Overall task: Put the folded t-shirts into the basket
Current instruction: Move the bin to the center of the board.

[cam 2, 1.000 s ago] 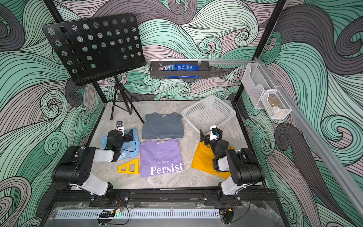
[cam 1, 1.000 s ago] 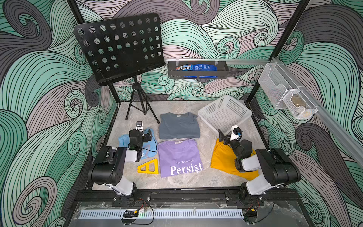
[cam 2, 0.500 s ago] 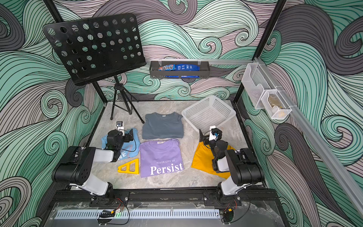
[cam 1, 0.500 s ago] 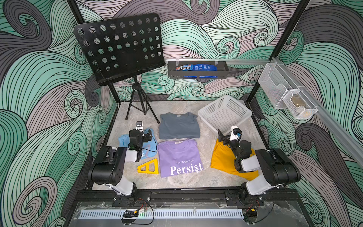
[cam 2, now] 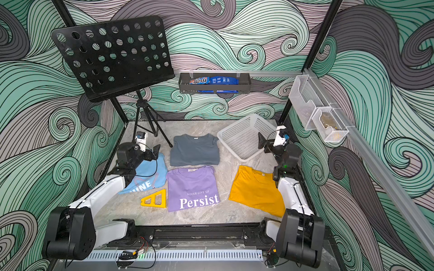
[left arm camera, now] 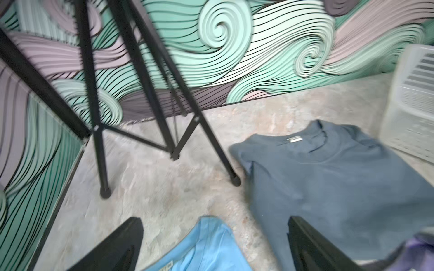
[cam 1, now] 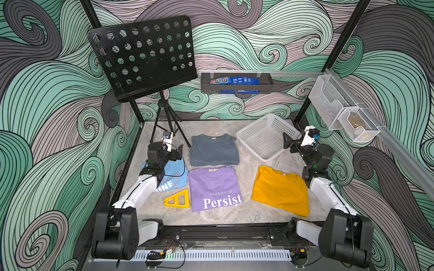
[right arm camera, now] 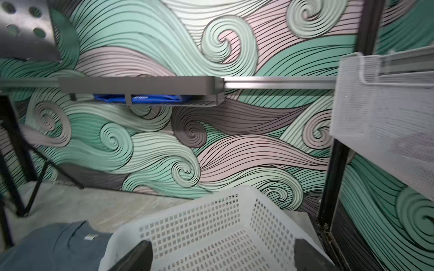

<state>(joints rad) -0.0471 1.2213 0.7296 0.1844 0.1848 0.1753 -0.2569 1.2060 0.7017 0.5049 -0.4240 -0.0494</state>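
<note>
Both top views show the folded t-shirts flat on the table: slate grey (cam 1: 213, 150) (cam 2: 195, 150) at the back, purple "Persist" (cam 1: 215, 187) (cam 2: 191, 187) in front of it, mustard-yellow (cam 1: 280, 190) (cam 2: 256, 190) to the right, and light blue (cam 1: 175, 176) (cam 2: 148, 173) partly under my left arm. The white perforated basket (cam 1: 265, 136) (cam 2: 244, 136) stands empty at the back right. My left gripper (cam 1: 175, 151) (left arm camera: 215, 223) is open above the light blue shirt's (left arm camera: 206, 248) back edge, beside the grey shirt (left arm camera: 328, 183). My right gripper (cam 1: 290, 142) (right arm camera: 223, 246) is open at the basket's (right arm camera: 211, 225) near right side.
A black music stand (cam 1: 143, 56) on a tripod (left arm camera: 103, 164) stands at the back left, one foot close to the grey shirt. A yellow triangular tool (cam 1: 178, 199) lies left of the purple shirt. A dark shelf tray (cam 1: 237, 84) and wire wall bins (cam 1: 340, 110) hang on the walls.
Both arms have stretched out and risen. The right gripper has swung off the yellow shirt toward the basket's right side. The left gripper has shifted slightly backward. Both stay open.
</note>
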